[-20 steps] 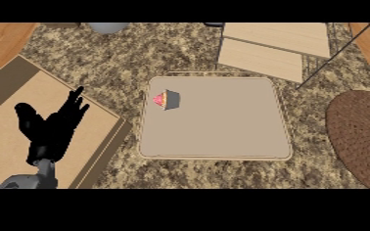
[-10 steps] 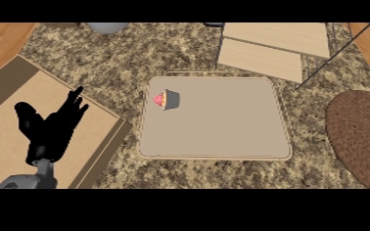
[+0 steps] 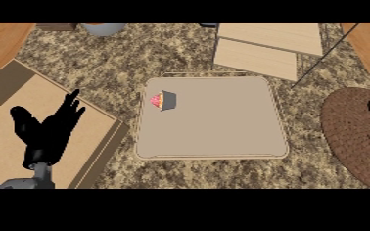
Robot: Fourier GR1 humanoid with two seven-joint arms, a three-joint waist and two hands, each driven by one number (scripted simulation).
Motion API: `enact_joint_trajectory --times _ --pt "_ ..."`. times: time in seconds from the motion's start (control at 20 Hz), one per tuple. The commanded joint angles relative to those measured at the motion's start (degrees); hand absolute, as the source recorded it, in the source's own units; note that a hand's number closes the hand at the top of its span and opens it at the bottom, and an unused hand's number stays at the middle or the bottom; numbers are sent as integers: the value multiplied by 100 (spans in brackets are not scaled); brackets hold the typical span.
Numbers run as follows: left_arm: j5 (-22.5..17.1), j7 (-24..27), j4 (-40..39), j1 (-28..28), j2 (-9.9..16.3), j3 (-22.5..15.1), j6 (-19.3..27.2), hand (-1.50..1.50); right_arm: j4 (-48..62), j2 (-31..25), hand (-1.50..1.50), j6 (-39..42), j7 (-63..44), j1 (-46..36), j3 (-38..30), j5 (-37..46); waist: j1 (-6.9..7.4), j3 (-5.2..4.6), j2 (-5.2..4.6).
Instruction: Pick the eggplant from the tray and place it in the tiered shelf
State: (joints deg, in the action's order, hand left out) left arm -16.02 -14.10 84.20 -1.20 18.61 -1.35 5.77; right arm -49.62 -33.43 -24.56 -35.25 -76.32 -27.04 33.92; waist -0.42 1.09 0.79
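We see our left hand (image 3: 45, 134) at the view's lower left, over a flat brown board (image 3: 43, 103), its fingers straight and spread upward, holding nothing; it sits there at rest, well clear of the work. Our right hand just shows at the right edge. The tray (image 3: 217, 132) lies in the middle of the tabletop (image 3: 145, 58), and near its left rim sits the only thing on it, a small grey cup-like object with a pink top (image 3: 164, 100); we cannot tell that it is an eggplant, though it is where the task's thing should be. The tiered shelf (image 3: 264, 46), stepped pale boards, stands just beyond the tray's far right corner. Most of the tray's surface is bare, so we judge there is open room to come in over the rim. A dark woven mat (image 3: 350, 127) lies off the tray's right side.
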Motion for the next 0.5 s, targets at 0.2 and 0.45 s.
enact_joint_trajectory --times 0.2,0.45 --pt "-114 -241 -428 152 53 89 -147 0 -901 -850 -150 769 -364 660 -612 -719 -131 -110 -33" --pt "40 -414 -352 -29 -41 -20 84 0 -1480 -1289 -150 1604 -408 1326 -1032 -1378 -180 -105 -33"
